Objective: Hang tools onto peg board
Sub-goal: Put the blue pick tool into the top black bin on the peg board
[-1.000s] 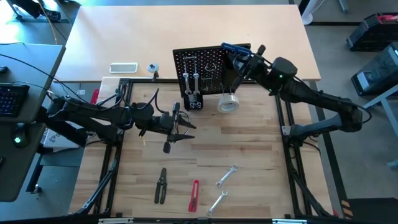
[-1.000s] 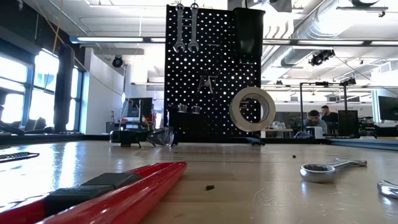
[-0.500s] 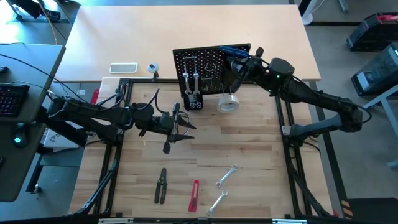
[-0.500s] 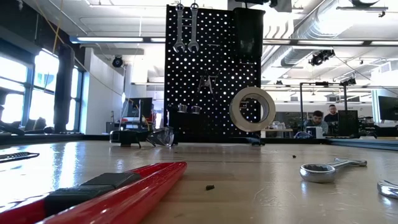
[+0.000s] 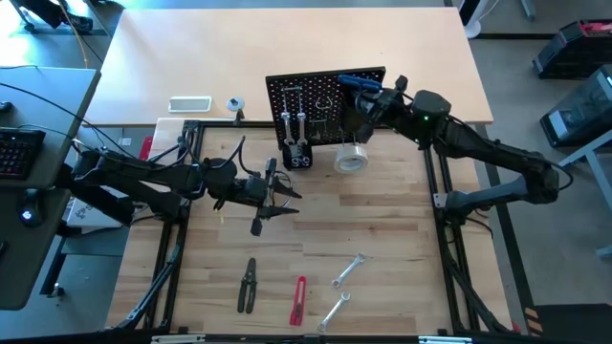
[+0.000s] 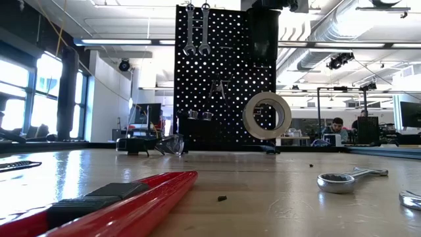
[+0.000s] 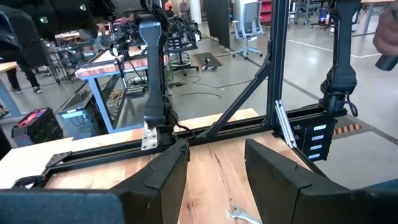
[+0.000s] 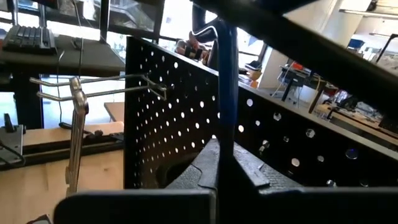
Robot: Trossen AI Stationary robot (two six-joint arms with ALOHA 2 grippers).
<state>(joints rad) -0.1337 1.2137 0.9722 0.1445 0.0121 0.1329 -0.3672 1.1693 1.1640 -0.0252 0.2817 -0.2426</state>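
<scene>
A slim blue-handled tool (image 8: 227, 93) is clamped in the closed right claw (image 5: 366, 88) at the top edge of the perforated black peg board (image 5: 316, 96). The left claw (image 7: 214, 168), part open and empty, is held above the wood-grain desk (image 5: 382, 220). Two silver wrenches (image 6: 196, 29) and a pale tape roll (image 6: 266, 115) are seen hanging in the low view; the wire hooks (image 8: 99, 87) are shown also by the right wrist view.

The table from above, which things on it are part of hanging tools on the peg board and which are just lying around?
For the job: peg board; blue-handled tool in right gripper; tape roll; black pliers; red cutter; two wrenches.

Lying about: white flat device; keyboard.
</scene>
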